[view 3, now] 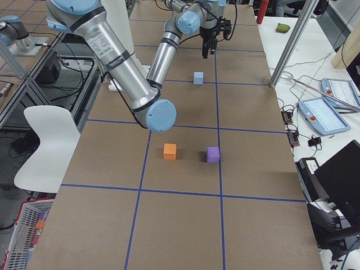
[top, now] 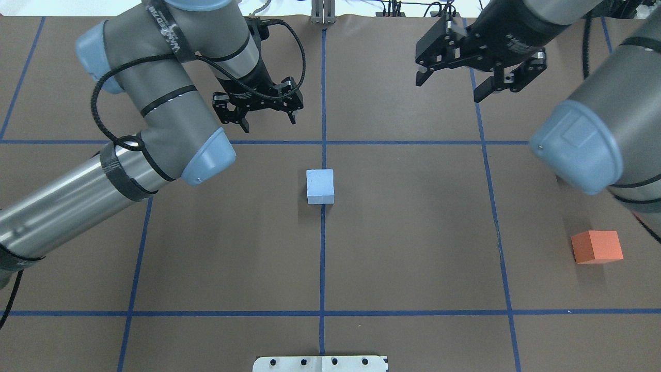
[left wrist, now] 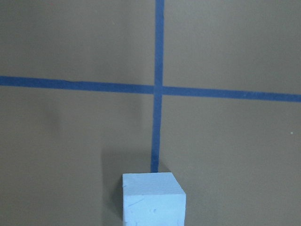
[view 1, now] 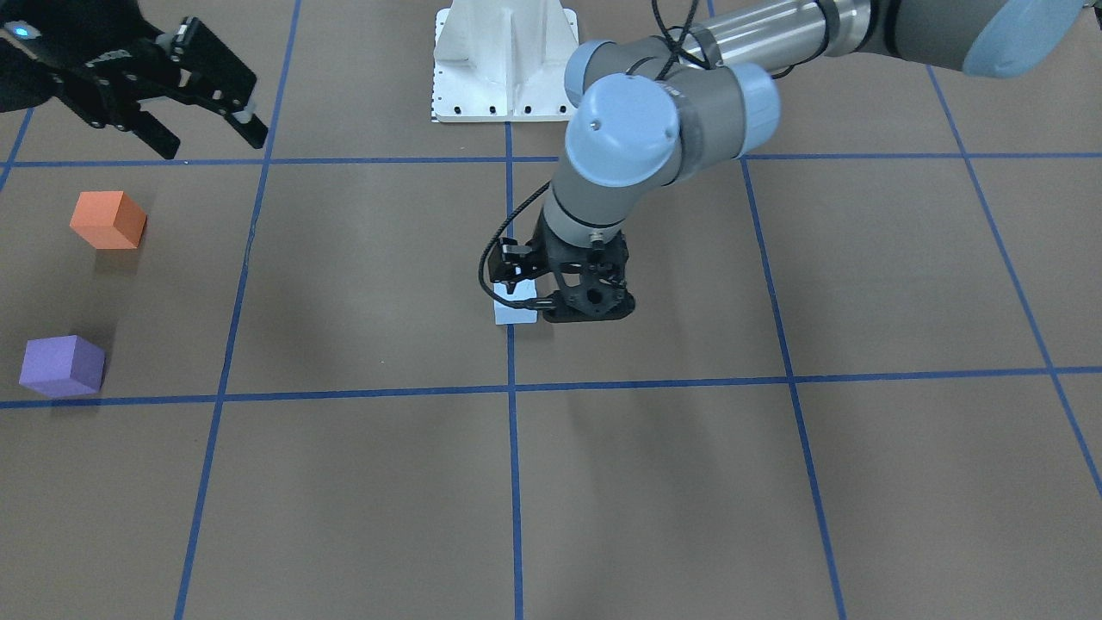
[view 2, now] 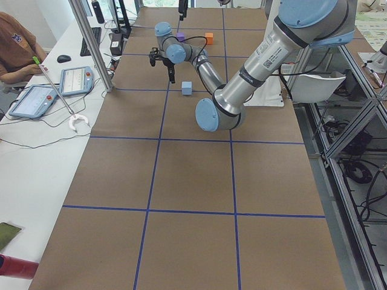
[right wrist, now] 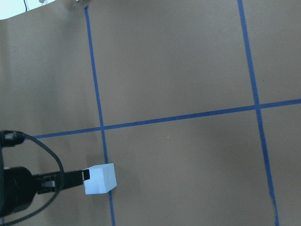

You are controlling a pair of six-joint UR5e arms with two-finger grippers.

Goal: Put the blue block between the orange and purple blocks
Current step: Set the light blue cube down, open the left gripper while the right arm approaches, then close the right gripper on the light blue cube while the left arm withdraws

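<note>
The light blue block (top: 320, 186) sits on the table's centre tape line. It also shows low in the left wrist view (left wrist: 154, 197) and in the right wrist view (right wrist: 100, 179). My left gripper (top: 268, 123) is open and empty, hovering above the table close to the block, on its far side from the robot; it partly covers the block (view 1: 515, 313) in the front view. My right gripper (top: 448, 88) is open and empty, raised at the far right. The orange block (top: 596, 247) and the purple block (view 1: 62, 366) stand apart on the robot's right. The purple block is hidden in the overhead view.
Blue tape lines grid the brown table. The white robot base plate (view 1: 506, 60) stands at the near-robot edge. The right arm's elbow (top: 583, 150) hangs over the right side. A desk with tablets (view 2: 75, 78) and a seated person (view 2: 15, 42) lie beyond the table.
</note>
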